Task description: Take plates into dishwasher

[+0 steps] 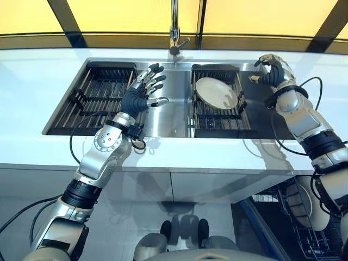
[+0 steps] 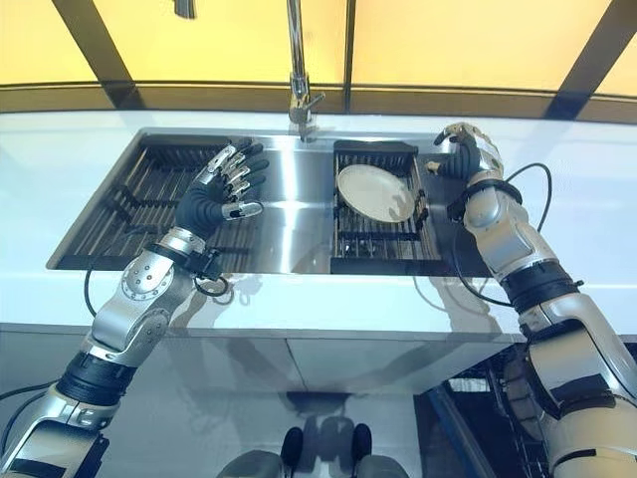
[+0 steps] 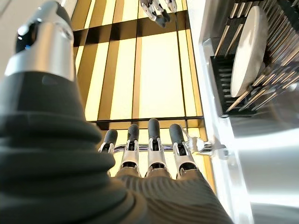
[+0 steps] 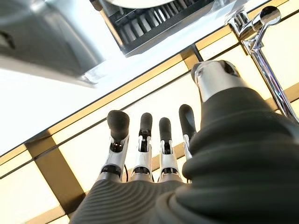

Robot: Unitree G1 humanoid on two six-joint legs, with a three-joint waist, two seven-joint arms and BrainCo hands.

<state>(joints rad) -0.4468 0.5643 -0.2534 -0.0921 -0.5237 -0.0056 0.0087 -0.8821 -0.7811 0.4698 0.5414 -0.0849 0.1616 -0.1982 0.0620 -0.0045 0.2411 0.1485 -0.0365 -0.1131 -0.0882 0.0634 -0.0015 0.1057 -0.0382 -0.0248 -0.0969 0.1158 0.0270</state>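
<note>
White counter (image 1: pixel 32 103) is carrying a double sink; one plate (image 1: pixel 216 92) is leaning in the right basin's rack (image 1: pixel 217 117). Right hand (image 1: pixel 270 69), fingers relaxed and empty, is hovering at that basin's far right corner; left hand (image 1: pixel 142 92) is spread, idle. Judgement: pinch the rim, lift clear of tines.

The left hand (image 1: pixel 142 92) is raised in front of the robot with fingers straight and slightly spread, thumb out to the side, holding nothing. The right hand (image 1: pixel 270 69) reaches forward on an extended arm, fingers relaxed and empty, well apart from the left.
</note>
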